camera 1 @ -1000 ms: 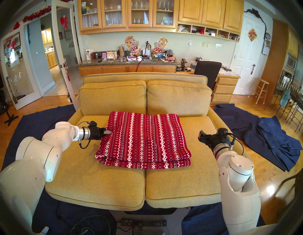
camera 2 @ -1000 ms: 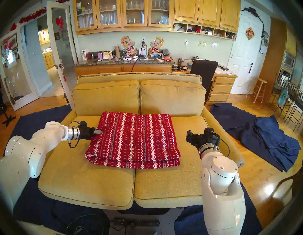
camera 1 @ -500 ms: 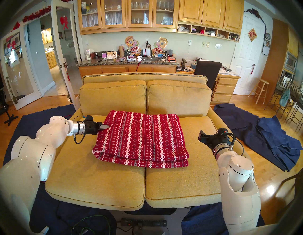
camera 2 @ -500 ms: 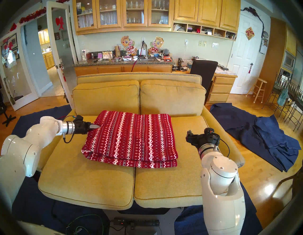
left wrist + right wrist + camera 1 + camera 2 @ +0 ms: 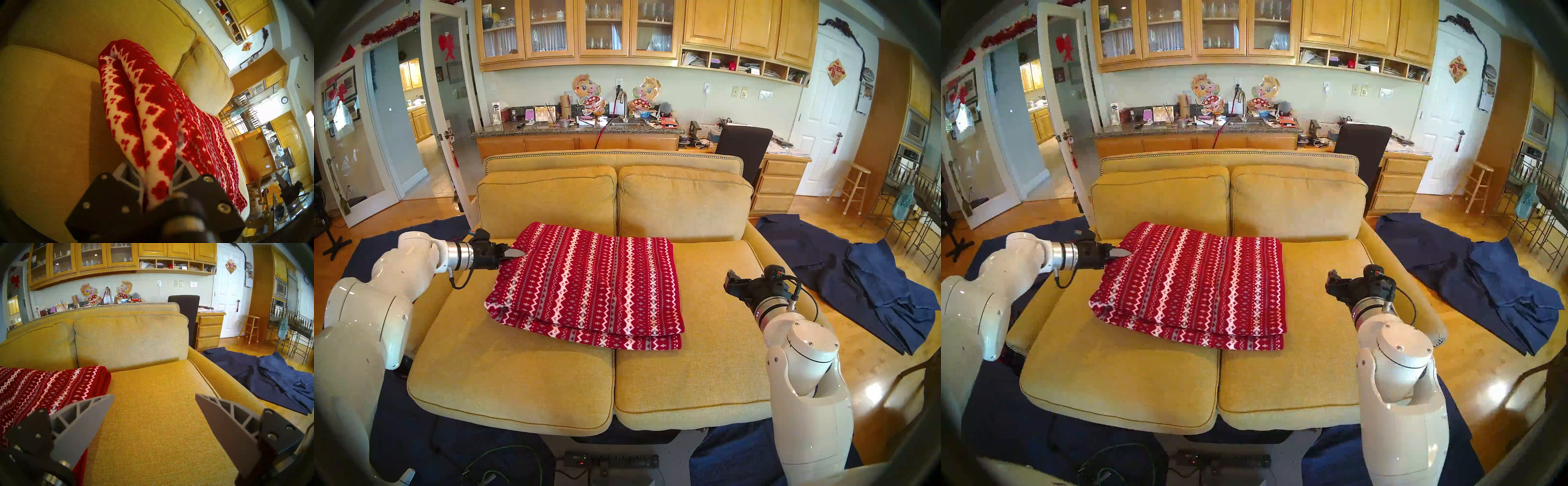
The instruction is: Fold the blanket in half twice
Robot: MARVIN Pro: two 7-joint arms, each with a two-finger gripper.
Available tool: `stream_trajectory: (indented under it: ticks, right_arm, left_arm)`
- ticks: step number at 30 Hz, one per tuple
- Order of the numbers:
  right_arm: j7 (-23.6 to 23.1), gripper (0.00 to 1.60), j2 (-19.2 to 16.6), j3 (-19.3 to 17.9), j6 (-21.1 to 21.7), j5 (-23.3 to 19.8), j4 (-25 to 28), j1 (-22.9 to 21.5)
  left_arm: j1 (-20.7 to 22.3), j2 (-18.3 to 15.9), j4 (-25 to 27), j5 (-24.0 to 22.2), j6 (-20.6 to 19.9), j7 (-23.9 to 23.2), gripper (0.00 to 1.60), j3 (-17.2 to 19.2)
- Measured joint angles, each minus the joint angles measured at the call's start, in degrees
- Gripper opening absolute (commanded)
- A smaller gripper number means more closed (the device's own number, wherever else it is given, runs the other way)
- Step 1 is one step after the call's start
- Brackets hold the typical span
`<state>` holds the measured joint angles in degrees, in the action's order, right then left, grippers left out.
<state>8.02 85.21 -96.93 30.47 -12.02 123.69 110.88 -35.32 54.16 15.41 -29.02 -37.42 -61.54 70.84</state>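
- The right hand [image 5: 729,283], black with grey ribbed fingers [image 5: 81,419], hovers over the right seat cushion of the mustard-yellow fabric sofa [image 5: 687,373], its fingers spread wide apart, empty and touching nothing.
- The soft red fleece blanket with white and grey zigzag stripes [image 5: 592,285] lies folded in layers across the middle of the seat, over the gap between both cushions, its far edge near the back cushions.
- The left hand [image 5: 517,253] is clamped tight on the blanket's far left corner, lifting that edge off the cushion; bunched folds run between its fingers [image 5: 124,171].
- Plain dark navy cloths [image 5: 873,285] lie on the wooden floor right of the sofa.
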Motion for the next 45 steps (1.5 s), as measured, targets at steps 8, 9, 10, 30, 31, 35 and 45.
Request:
stream_trajectory:
  ticks: [8,9,10,30,31,35,45]
  right_arm:
    - [0.0,1.6,0.0,0.0,0.0,0.0,-0.02,0.0]
    - [0.0,1.6,0.0,0.0,0.0,0.0,-0.02,0.0]
    - [0.0,1.6,0.0,0.0,0.0,0.0,-0.02,0.0]
    - [0.0,1.6,-0.01,0.0,0.0,0.0,-0.1,0.0]
    - [0.0,1.6,-0.01,0.0,0.0,0.0,-0.12,0.0]
    - [0.0,1.6,-0.01,0.0,0.0,0.0,-0.19,0.0]
    - [-0.01,1.6,-0.02,0.0,0.0,0.0,-0.41,0.0]
  left_arm:
    - [0.74,-2.69,0.14,1.11,-0.05,0.06,0.0,1.09]
    - [0.78,-2.93,0.23,1.2,-0.07,0.06,0.0,1.1]
    - [0.86,-3.35,0.37,1.38,-0.08,0.06,0.0,1.18]
    - [1.18,-6.4,11.06,4.3,-0.04,-3.68,0.0,-0.6]
    - [1.18,-6.18,11.98,4.48,-0.02,-4.05,0.0,-0.87]
    - [1.15,-5.27,14.75,4.96,0.04,-5.08,0.0,-1.87]
    - [0.35,-3.44,22.12,5.73,0.03,-5.96,0.0,-5.05]
